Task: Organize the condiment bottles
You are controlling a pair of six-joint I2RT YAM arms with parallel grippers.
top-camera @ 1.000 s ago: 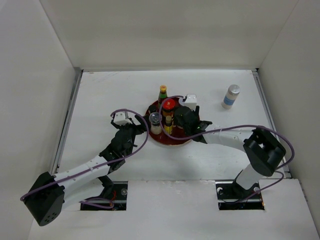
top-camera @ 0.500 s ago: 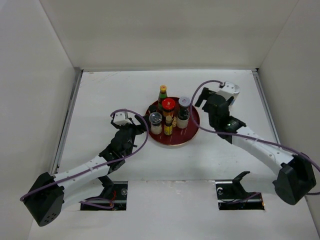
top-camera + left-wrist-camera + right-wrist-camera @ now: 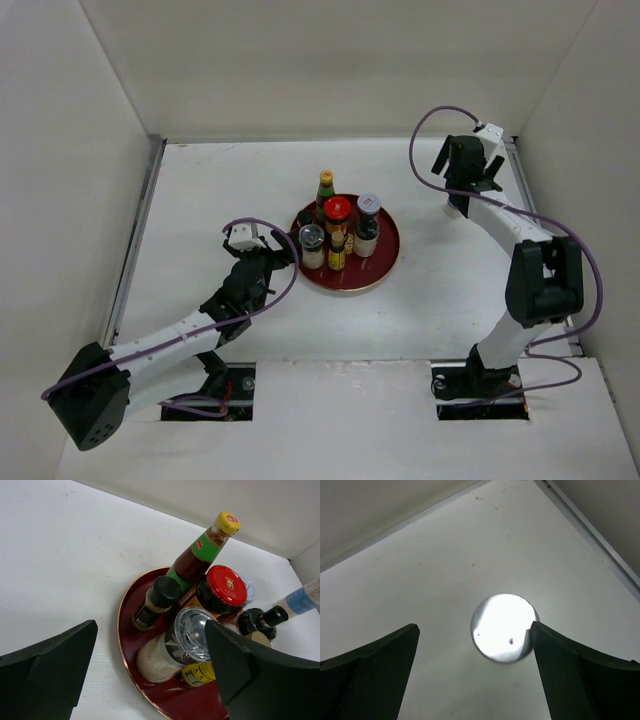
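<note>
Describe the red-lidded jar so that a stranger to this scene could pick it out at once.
Find the round red tray in the middle of the white table. On it, look just on the near side of the green yellow-capped bottle. The squat dark jar alone has a wide red lid.

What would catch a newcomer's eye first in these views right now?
The condiment bottles crowded upright on the round red tray at mid-table, with the yellow-capped green bottle at its far edge. Next, the right fingers, spread wide toward the far right, above the shiny round top of a lone bottle.
</note>
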